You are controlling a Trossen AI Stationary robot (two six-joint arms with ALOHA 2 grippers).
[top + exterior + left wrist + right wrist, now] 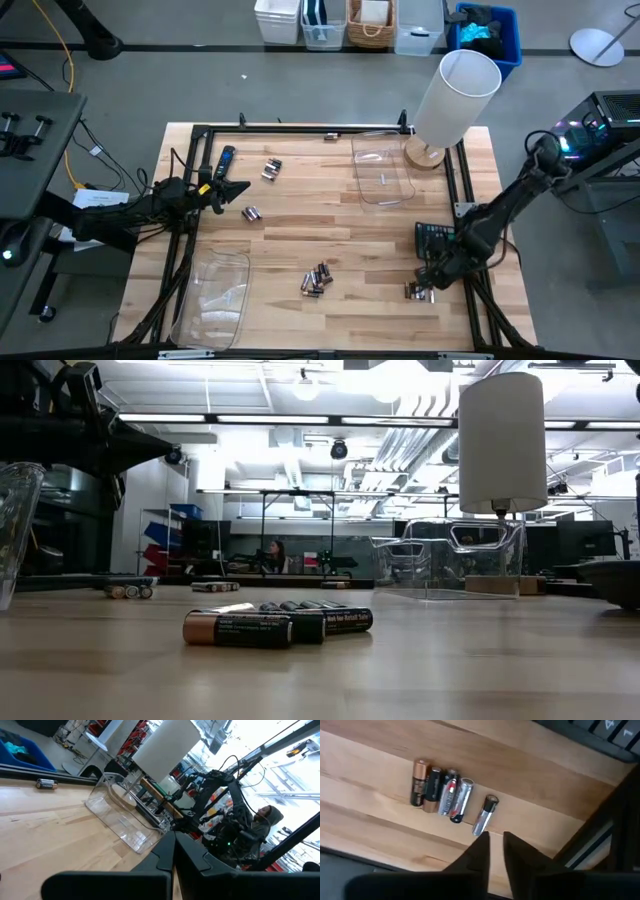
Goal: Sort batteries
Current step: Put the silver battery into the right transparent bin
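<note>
Right gripper, fingers slightly apart, hovers beside a silvery battery on the table; next likely a wider opening to grasp it. Left gripper waits, fingers together.

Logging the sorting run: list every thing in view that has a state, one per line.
Left gripper: shut, empty, raised at the table's left.
Right gripper: slightly open, holding nothing, over the batteries by the calculator.
Batteries by the calculator: lying flat, four side by side, a fifth apart.
Middle batteries: lying flat, clustered.
Near bin: empty.
Far bin: empty.
Lamp: upright.
</note>
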